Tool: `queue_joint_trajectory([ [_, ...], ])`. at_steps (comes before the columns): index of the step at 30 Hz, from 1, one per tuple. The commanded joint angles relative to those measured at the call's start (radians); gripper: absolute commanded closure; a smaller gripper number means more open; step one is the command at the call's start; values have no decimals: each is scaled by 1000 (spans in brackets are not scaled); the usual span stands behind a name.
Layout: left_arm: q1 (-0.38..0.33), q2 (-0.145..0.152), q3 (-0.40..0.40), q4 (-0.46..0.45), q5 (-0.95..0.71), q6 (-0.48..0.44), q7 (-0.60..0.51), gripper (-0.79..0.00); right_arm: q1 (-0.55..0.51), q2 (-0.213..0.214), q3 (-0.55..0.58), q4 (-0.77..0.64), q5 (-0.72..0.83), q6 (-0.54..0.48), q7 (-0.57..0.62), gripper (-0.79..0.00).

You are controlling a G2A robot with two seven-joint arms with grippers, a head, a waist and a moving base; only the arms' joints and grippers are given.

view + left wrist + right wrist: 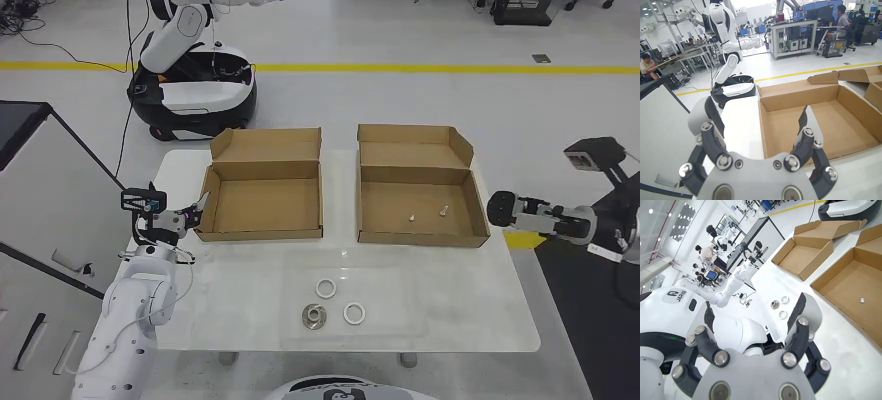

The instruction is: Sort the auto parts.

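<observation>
Two white rings (326, 288) (354, 314) and a metal flanged part (315, 316) lie on the white table (450, 290) near its front edge. The right cardboard box (420, 240) holds two small white parts (412, 216) (443, 210); the left box (262, 236) has nothing in it. My left gripper (200, 208) hovers open just outside the left box's left wall, with nothing between its fingers (712, 113). My right gripper (492, 210) hangs open and unloaded beside the right box's right wall. The right wrist view has the rings (785, 299) (782, 314), flanged part (774, 304) and one white part (862, 300).
Both boxes have lids folded open toward the table's far edge (265, 143) (412, 145). Another white robot (195, 85) stands on the floor behind the table. A dark-framed panel (30, 130) stands to the table's left.
</observation>
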State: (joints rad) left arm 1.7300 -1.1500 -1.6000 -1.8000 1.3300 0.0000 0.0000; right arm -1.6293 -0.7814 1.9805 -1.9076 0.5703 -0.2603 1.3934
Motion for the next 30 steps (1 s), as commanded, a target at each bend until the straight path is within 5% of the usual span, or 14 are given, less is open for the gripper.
queue_joint_trajectory([
  [1,0,0,0,0,0,0,0,-785,0,0,0,0,-1,1,0,-785],
  [13,-15,2,-6,-39,3,-33,-28,-785,0,0,0,0,-1,1,0,-785],
  [22,-3,17,-38,-274,54,-212,-284,-785,0,0,0,0,-1,1,0,-785],
  [30,-62,26,20,-414,48,-368,-554,-785,0,0,0,0,-1,1,0,-785],
])
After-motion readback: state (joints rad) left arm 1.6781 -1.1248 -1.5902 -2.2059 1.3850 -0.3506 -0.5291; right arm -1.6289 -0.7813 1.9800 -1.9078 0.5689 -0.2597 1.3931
